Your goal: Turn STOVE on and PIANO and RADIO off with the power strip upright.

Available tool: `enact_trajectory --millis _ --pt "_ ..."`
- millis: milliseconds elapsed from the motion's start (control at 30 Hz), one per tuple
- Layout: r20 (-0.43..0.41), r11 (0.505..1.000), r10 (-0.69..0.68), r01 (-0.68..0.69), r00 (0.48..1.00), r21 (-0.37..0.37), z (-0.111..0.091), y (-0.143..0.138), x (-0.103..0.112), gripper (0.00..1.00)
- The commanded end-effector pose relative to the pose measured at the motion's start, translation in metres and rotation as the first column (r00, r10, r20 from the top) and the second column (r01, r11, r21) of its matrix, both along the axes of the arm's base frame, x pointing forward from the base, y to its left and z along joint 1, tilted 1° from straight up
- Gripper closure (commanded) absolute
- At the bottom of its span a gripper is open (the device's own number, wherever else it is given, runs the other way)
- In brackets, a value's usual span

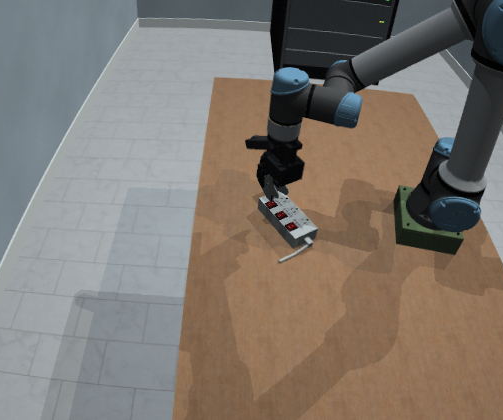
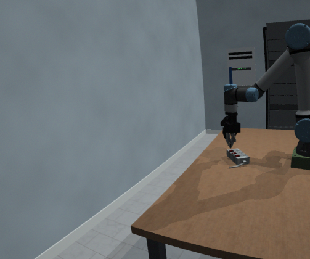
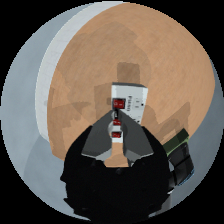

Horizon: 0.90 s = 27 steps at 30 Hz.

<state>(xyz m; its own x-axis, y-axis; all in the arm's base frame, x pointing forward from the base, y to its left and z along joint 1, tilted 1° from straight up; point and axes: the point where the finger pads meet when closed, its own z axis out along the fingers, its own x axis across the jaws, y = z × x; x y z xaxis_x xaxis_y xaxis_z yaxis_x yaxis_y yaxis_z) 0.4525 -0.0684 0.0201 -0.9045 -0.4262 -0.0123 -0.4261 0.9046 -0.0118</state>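
Your pincer (image 1: 277, 196) (image 2: 230, 146) (image 3: 116, 113), clenched on nothing, hovers above the far end of the power strip (image 1: 298, 232) (image 2: 242, 160) (image 3: 143, 92). In the top view, the strip's body runs from it toward five o'clock on the tabletop (image 1: 321, 320) (image 2: 228, 222) (image 3: 90, 55). In the wrist view, PIANO reads beside the twelve o'clock switch (image 3: 119, 103); the other labels you can't make out.

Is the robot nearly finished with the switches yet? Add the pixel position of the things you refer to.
The small white power strip (image 1: 301, 227) (image 2: 242, 156) (image 3: 142, 92) already sits right way up. Its red square end switch by the PIANO label (image 3: 119, 103) looks dark, so probably off. The black-and-gray pincer (image 1: 272, 197) (image 2: 230, 146) (image 3: 116, 114) is shut above the strip, holding nothing. No switch glows, so STOVE probably still needs turning on; I can't read which one that is.
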Motion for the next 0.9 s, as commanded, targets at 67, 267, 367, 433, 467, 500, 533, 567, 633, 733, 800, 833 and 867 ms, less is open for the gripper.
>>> enact_trajectory --millis 67,267,367,433,467,500,533,567,633,733,800,833,867 --pt "0.001 1.0 0.0 0.0 1.0 0.0 0.015 0.0 0.0 1.0" --pt "0.001 1.0 0.0 0.0 1.0 0.0 0.021 0.0 0.0 1.0" --pt "0.001 1.0 0.0 0.0 1.0 0.0 0.021 0.0 0.0 1.0" --pt "0.001 1.0 0.0 0.0 1.0 0.0 0.021 0.0 0.0 1.0" --pt "0.001 1.0 0.0 0.0 1.0 0.0 0.021 0.0 0.0 1.0" --pt "0.001 1.0 0.0 0.0 1.0 0.0 0.021 0.0 0.0 1.0" --pt "0.001 1.0 0.0 0.0 1.0 0.0 0.021 0.0 0.0 1.0" --pt "0.001 1.0 0.0 0.0 1.0 0.0 0.021 0.0 0.0 1.0" --pt "0.001 1.0 0.0 0.0 1.0 0.0 0.021 0.0 0.0 1.0" --pt "0.001 1.0 0.0 0.0 1.0 0.0 0.021 0.0 0.0 1.0" --pt "0.001 1.0 0.0 0.0 1.0 0.0 0.021 0.0 0.0 1.0" --pt "0.001 1.0 0.0 0.0 1.0 0.0 0.021 0.0 0.0 1.0" --pt "0.001 1.0 0.0 0.0 1.0 0.0 0.021 0.0 0.0 1.0"
